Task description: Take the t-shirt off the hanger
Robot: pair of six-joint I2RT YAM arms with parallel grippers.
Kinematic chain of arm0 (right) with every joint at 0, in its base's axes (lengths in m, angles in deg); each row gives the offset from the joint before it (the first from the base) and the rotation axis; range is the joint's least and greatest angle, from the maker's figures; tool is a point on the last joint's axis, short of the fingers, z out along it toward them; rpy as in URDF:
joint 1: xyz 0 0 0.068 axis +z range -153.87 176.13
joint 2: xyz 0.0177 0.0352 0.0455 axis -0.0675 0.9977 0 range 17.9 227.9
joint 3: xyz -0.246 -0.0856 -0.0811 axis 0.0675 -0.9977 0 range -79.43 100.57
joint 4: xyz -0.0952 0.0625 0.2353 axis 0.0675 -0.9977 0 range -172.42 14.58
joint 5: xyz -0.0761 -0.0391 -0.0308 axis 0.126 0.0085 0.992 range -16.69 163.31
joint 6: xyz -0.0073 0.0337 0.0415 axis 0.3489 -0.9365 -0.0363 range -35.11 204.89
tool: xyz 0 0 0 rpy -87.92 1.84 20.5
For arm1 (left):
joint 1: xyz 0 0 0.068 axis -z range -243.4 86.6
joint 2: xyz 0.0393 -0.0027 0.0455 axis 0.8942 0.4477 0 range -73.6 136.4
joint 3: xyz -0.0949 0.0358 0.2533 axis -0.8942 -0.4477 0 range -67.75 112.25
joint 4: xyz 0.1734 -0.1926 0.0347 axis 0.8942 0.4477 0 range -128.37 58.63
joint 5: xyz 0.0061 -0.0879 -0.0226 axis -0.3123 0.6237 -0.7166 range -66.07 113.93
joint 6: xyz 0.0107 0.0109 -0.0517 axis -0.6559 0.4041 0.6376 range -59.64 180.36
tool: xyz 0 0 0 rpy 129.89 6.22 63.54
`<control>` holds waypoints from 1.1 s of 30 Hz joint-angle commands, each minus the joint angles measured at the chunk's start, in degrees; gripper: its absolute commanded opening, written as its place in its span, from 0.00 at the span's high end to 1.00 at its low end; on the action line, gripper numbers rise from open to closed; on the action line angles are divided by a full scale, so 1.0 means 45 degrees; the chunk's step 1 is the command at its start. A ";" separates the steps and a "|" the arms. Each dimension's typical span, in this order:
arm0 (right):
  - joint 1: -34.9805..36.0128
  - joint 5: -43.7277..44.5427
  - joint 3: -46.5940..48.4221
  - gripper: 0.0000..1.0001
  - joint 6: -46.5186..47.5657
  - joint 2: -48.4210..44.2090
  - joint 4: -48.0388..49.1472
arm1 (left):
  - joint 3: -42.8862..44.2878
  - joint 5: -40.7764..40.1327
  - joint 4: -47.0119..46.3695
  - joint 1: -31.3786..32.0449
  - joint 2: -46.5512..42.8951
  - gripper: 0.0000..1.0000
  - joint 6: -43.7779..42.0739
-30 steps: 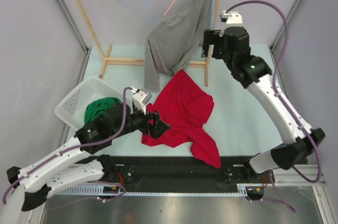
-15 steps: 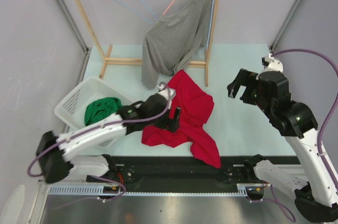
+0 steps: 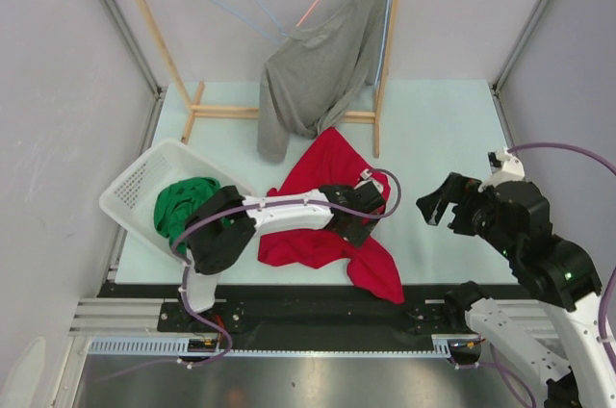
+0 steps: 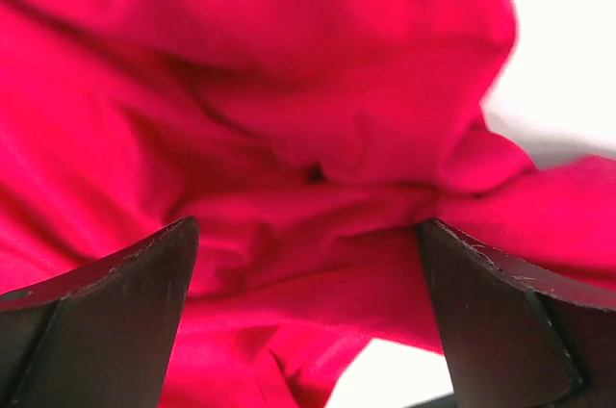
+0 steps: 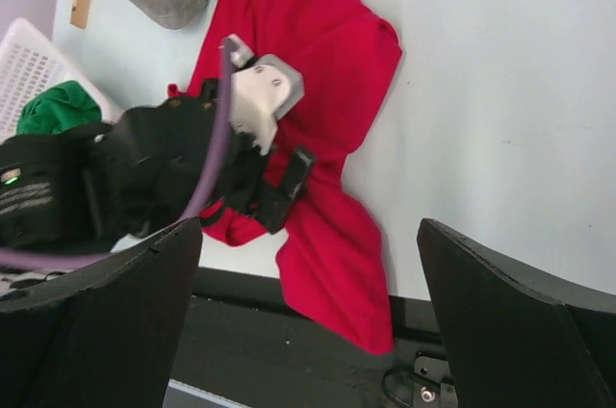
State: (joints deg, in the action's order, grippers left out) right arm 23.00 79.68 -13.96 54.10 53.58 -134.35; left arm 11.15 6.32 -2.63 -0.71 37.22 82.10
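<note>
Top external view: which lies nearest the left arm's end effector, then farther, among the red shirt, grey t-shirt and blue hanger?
1. Red shirt, under the left end effector.
2. Grey t-shirt, hanging behind.
3. Blue hanger, back left.

We can read no text, label, brand or number in any of the views (the gray t-shirt [image 3: 318,71], the red t-shirt [image 3: 332,165] and the white basket [image 3: 135,179] show us only plain surfaces).
</note>
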 commanded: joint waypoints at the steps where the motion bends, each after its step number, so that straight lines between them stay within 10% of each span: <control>1: 0.0005 -0.0381 -0.0388 0.00 -0.0326 -0.0875 -0.0184 | 0.0924 -0.0326 0.0064 -0.0240 0.0644 0.00 -0.1041; 10: 0.0024 -0.0283 -0.0858 0.00 -0.0678 -0.1913 -0.0203 | -0.0303 0.2387 -0.1263 -0.1724 0.1134 0.13 -0.0612; 19: 0.0005 0.0010 -0.0722 0.00 -0.0776 -0.2499 -0.0301 | -0.0403 0.3209 -0.1225 -0.2370 0.0591 0.80 -0.0826; 33: 0.0024 0.1181 -0.0468 0.00 -0.0698 -0.2832 -0.0438 | -0.0128 0.4886 -0.1029 -0.2194 -0.5465 0.99 -0.0145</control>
State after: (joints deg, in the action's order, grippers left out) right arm 23.00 82.90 -17.72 50.98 41.38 -136.91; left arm 10.16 23.63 -5.34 -10.54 21.90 79.78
